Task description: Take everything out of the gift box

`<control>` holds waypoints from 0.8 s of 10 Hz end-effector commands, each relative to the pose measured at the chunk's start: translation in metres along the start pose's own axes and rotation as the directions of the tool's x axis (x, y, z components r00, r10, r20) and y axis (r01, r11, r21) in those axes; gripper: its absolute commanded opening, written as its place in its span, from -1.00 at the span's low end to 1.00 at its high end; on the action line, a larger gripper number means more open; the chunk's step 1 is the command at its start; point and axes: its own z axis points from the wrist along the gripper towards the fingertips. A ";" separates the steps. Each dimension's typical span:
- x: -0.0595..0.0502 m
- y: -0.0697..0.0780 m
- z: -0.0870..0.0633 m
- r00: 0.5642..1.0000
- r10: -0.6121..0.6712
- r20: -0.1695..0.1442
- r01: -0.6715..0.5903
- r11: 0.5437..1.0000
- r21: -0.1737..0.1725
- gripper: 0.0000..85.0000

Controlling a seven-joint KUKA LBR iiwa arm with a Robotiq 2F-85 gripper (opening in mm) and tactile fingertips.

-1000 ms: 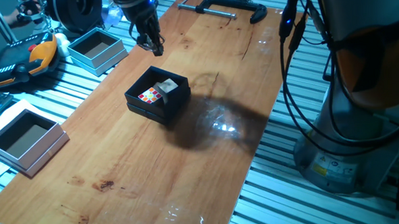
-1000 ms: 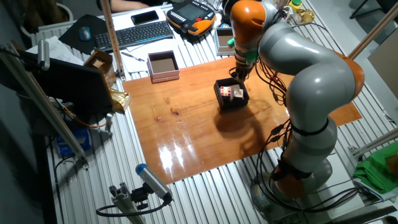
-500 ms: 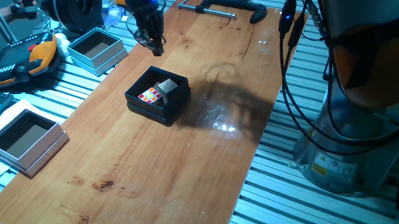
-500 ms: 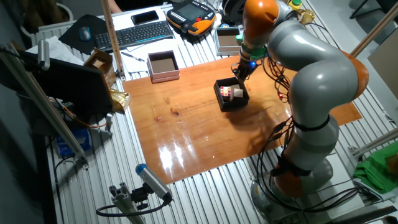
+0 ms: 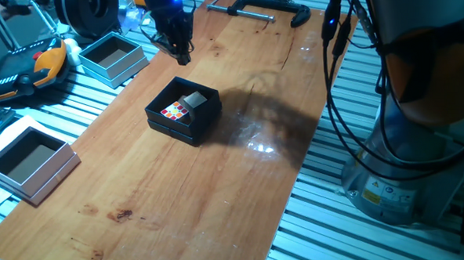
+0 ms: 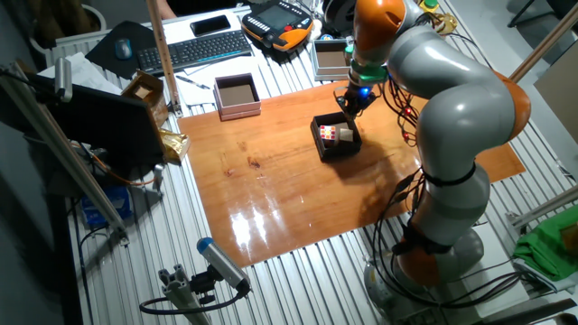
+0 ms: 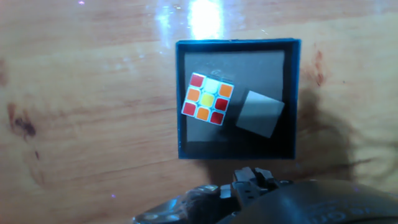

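The black gift box point(image 5: 182, 111) sits on the wooden table point(image 5: 219, 193). Inside it lie a multicoloured puzzle cube point(image 5: 175, 111) and a plain grey-beige block point(image 5: 193, 100), side by side. The hand view shows the gift box point(image 7: 236, 152) from above, with the puzzle cube point(image 7: 208, 99) on the left and the grey block point(image 7: 260, 114) on the right. My gripper point(image 5: 181, 54) hangs above the table just beyond the box's far side, apart from it. It looks shut and empty. It also shows in the other fixed view point(image 6: 350, 99), behind the box point(image 6: 336, 138).
Two pale blue-grey open boxes stand off the table's left edge, one far point(image 5: 113, 57) and one near point(image 5: 31, 162). A black clamp point(image 5: 267, 9) lies at the table's far end. An orange and black pendant point(image 5: 25, 70) lies at far left. The robot base point(image 5: 421, 137) stands on the right.
My gripper has turned a little in place. The box and both cubes have not moved.
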 end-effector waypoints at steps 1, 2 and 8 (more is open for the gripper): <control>0.000 0.000 0.000 0.875 0.484 -0.016 -0.484 0.871 -0.081 -0.98; 0.000 0.000 0.000 0.882 0.470 -0.025 -0.470 0.879 -0.075 -0.98; 0.000 0.000 0.000 0.909 0.416 -0.003 -0.415 0.905 -0.092 -0.98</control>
